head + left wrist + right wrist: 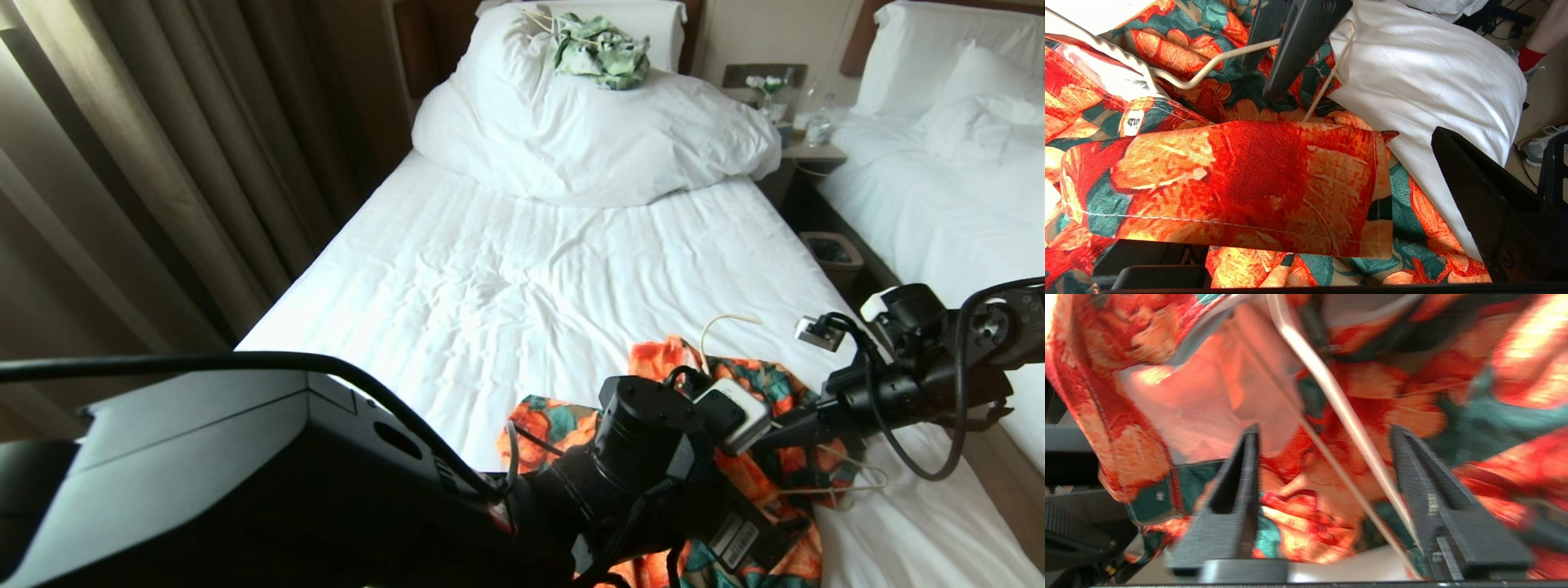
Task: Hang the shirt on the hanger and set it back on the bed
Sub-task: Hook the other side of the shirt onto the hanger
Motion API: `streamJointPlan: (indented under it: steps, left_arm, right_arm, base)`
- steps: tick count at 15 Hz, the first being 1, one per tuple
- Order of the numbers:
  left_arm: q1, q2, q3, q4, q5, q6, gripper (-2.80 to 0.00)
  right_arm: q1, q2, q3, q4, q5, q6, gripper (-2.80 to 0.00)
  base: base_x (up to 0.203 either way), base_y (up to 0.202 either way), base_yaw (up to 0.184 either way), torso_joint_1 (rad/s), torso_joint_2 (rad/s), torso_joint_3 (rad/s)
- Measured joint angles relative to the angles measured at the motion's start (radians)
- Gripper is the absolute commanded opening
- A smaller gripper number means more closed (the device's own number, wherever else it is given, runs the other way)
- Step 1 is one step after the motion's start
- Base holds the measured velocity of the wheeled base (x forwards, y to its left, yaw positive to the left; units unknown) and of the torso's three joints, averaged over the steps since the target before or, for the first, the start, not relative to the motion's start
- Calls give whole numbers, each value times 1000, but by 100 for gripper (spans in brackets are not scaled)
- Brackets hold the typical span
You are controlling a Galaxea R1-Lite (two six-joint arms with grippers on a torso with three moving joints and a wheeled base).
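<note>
Shirt [735,482] near the bed's [457,294] foot edge, my right end effector [1325,465] parted astride the hanger [1339,404] wire (left end effector [1306,253] wide, empty).

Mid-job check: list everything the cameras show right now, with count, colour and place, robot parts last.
shirt: one, orange flowers on dark green, near end of the bed, under both arms.
hanger: one, cream-white, lying on the shirt, its hook toward the headboard.
bed: one, white sheet, centre.
duvet: one, white, bundled at the head.
green-and-white garment: one, on the duvet.
second bed: one, white, right.
bin: one, between the beds.
left gripper: open, shirt hem lying between its fingers.
right gripper: open, straddling the hanger wire.
</note>
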Motion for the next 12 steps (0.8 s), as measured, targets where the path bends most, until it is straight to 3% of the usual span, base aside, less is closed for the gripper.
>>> streamJointPlan:
  steps: [12]
  left_arm:
    - [44, -77, 15, 4, 2, 2, 0]
  right_arm:
    - [35, -16, 49, -2, -1, -35, -280]
  base:
    - [0, 0, 0, 0, 0, 0]
